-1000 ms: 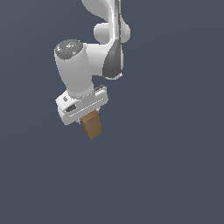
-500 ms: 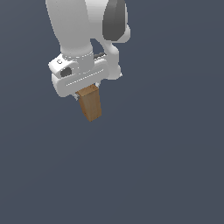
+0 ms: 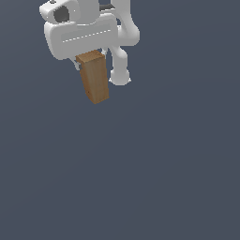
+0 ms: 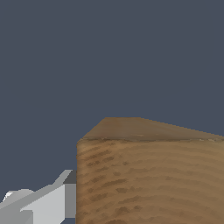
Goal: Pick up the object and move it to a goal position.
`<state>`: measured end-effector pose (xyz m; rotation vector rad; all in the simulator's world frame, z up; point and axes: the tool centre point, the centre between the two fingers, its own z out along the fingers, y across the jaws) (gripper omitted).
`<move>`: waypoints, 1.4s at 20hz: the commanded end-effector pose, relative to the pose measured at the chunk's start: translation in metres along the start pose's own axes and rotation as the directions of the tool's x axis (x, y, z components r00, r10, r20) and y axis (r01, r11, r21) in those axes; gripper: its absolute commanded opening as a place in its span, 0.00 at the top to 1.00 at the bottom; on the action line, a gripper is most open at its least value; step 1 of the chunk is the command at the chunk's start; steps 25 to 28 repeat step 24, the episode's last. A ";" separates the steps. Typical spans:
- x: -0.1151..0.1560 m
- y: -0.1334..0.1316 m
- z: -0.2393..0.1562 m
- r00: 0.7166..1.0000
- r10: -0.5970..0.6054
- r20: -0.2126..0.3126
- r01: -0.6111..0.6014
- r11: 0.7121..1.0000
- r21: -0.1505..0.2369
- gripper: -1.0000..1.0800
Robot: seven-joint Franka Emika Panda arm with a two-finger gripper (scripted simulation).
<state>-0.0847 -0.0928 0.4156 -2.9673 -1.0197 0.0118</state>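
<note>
The wooden block (image 3: 94,80) is tan-brown and elongated, and it hangs down from under the white gripper (image 3: 88,62) near the top left of the exterior view. The gripper is shut on the block's upper end and holds it in the air, tilted slightly. The fingers are mostly hidden behind the hand and the block. In the wrist view the block (image 4: 148,175) fills much of the picture, with one grey-white finger (image 4: 48,201) pressed against its side.
The arm's white links (image 3: 123,42) curve behind the gripper at the top of the exterior view. Everything else in both views is a plain dark grey-blue background.
The gripper has moved with the block slightly toward the exterior view's left and upward, and the hand has turned so its broad face shows. The block stays held.
</note>
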 end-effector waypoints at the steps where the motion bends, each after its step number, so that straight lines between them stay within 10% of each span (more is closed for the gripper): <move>1: -0.008 -0.008 -0.031 1.000 0.000 -0.006 0.000 1.000 -0.006 1.00; 13: -0.030 -0.030 -0.112 1.000 0.000 -0.006 0.000 1.000 -0.006 1.00; 28: -0.031 -0.032 -0.124 1.000 0.000 -0.006 0.000 1.000 -0.006 1.00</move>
